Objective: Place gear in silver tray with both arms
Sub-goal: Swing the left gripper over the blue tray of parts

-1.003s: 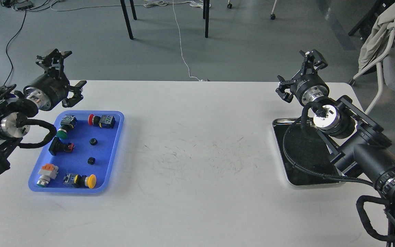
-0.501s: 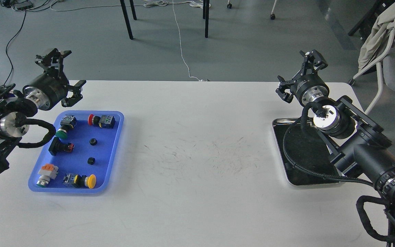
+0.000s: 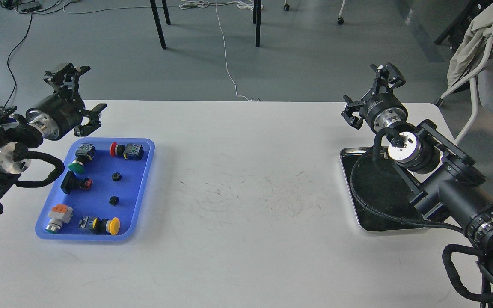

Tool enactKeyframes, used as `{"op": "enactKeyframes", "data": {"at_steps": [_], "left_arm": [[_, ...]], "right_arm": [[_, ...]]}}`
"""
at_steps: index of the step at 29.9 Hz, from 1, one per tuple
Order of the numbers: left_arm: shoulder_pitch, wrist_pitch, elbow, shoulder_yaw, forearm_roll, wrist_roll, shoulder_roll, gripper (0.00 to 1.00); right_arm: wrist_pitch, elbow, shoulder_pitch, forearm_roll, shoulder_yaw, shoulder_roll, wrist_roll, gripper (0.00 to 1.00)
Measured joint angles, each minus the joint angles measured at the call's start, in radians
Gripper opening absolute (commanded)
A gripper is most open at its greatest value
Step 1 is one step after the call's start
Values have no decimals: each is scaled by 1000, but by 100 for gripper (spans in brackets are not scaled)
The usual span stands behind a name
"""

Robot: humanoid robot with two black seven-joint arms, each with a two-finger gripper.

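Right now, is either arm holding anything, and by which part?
Nothing is held. The left gripper and right gripper both hang with jaws spread and empty.

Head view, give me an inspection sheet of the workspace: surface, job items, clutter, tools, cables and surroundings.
Surface: white table, fine scuff marks near its middle.
Job's things: silver tray at right, partly covered by the right arm, visible part bare; two small black gear-like parts lie in the blue tray at left.
Clutter: push-button switches with red, green and yellow caps in the blue tray.
Grippers: left tool open, raised behind the blue tray; right tool open, above the table's far edge; neither holds anything.
Cables: black braided cable loops over the silver tray; white cord on the floor.
Surroundings: grey floor, table legs, chair with cloth.
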Motion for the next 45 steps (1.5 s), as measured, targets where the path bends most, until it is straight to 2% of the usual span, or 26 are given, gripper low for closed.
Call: {"op": "enactKeyframes", "data": {"at_steps": [11,18,24,31,35,45], "left_arm": [[-16,-13,-231,143,29,-1,247,99],[-16,-48,-267,200,49,0,353,99],[-15,-64,-300,204,65,-35,405,99],[-80,-30,-483,202,386,-55,541,98],[-93,-7,-520,207,504,-55,553,98],[-92,58,-582,211,894,-44,553,85]], "right_arm": [[0,1,-9,-5,-1,0,0,99],[-2,1,-9,-8,-2,2,-1,99],[-3,1,-9,-8,-3,2,-1,99],[-3,2,-10,-8,-1,-3,-1,99],[-3,2,-11,-8,-2,-1,-1,99],[-3,1,-10,-9,-14,-2,0,99]]}}
